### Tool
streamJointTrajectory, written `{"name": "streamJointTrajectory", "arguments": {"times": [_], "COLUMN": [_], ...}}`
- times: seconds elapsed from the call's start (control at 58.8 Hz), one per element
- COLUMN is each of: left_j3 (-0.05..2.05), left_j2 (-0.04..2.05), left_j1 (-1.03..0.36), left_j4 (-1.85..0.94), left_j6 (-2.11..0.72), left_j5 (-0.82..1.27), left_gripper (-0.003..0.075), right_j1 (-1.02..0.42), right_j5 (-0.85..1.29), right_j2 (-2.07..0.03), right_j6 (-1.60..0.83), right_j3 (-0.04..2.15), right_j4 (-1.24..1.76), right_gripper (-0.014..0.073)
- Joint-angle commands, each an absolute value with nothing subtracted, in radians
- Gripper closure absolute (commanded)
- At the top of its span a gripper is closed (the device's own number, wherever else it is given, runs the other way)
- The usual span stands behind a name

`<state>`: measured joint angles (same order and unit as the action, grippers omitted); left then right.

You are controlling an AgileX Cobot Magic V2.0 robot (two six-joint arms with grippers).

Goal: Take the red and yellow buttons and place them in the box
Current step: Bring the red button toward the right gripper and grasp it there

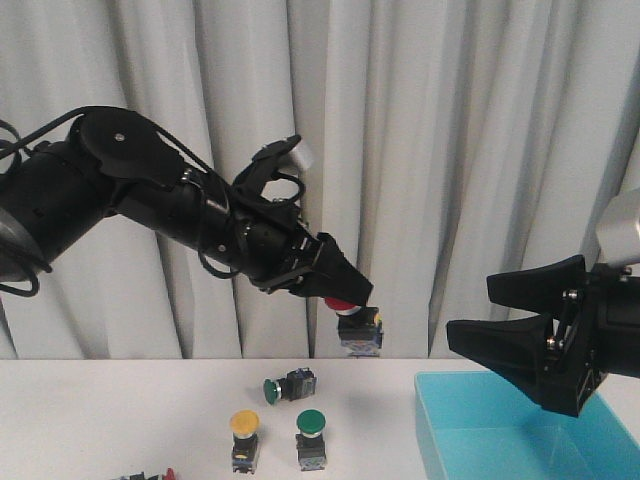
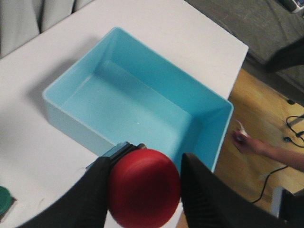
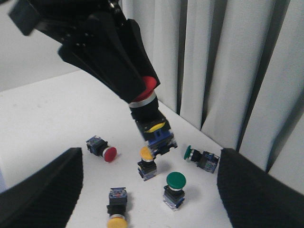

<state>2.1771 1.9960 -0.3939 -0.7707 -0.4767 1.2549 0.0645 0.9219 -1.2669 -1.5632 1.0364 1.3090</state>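
Claw (image 1: 350,297) of the left arm is clamped on the red button (image 1: 345,305), held in the air at ten o'clock from the box (image 1: 520,430) on the worktop (image 1: 120,410). Right claw (image 1: 500,330) is spread apart above the box. Yellow button (image 1: 244,424) stands at nine o'clock from an upright green button (image 1: 311,422).

My matt black plastic tool (image 2: 145,190) has ribbed fingers (image 2: 209,199) around the red button's (image 2: 144,187) smooth satin cap, above the glossy turquoise plastic box (image 2: 61,102), the matt white table (image 2: 28,156) and pleated cloth curtain (image 1: 450,130).
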Motion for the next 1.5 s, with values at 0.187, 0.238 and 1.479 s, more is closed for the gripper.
{"name": "streamJointTrajectory", "arguments": {"times": [0.187,0.238,1.479], "left_j3": [2.208,2.208,2.208], "left_j2": [1.935,1.935,1.935], "left_j1": [-0.438,-0.438,-0.439], "left_j4": [-0.828,-0.828,-0.817], "left_j6": [-0.463,-0.463,-0.463], "left_j5": [1.256,1.256,1.256], "left_gripper": [0.0728,0.0728,0.0697], "right_j1": [-0.006,-0.052,-0.221], "right_j5": [0.882,0.838,0.609], "right_j2": [-1.328,-1.345,-1.504], "right_j6": [-1.709,-1.735,-1.692], "right_j3": [1.068,1.068,1.147], "right_j4": [1.390,1.388,1.383], "right_gripper": [0.0034,0.0034,0.0603]}}
